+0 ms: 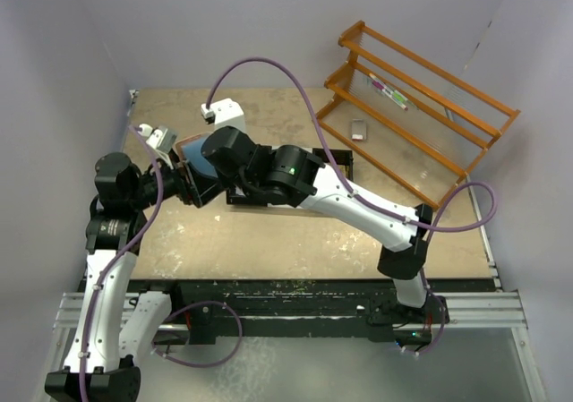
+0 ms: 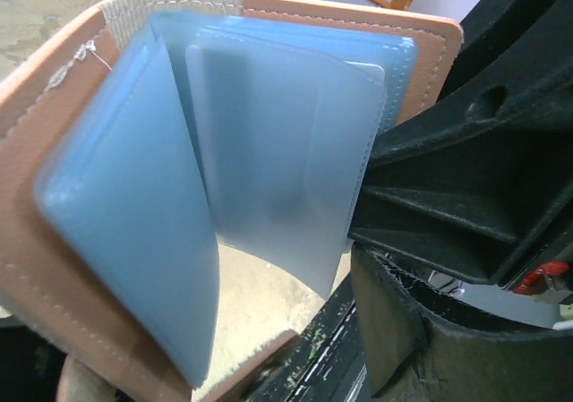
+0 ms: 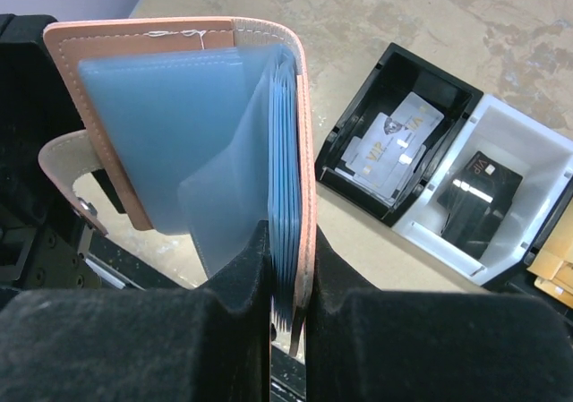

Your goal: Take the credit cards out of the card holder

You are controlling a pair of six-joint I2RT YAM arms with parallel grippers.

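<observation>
1. A scuffed tan bench (image 1: 269,241) sits between pale lilac walls.
2. The wallet (image 3: 179,115) is held up off the bench, toward the far left corner. It is open, with its blue sleeves (image 2: 277,169) fanned out. Whether any sleeve holds a card cannot be told.
3. The right gripper (image 3: 288,272) is clamped on the wallet, pinching one brown cover and a stack of sleeves between its black fingers (image 3: 116,339).
4. The left gripper (image 1: 182,180) is right at the wallet's other side. It is open and does not grip the wallet yet.
5. Below, near the bench's middle, a black tray (image 3: 336,156) holds pale grey cards (image 3: 394,142). A white tray (image 3: 528,151) touching it holds a black card (image 3: 479,196).
6. A wooden rack (image 1: 421,106) stands at the far right corner, with a small pale item (image 1: 358,131) on the bench beneath it.
</observation>
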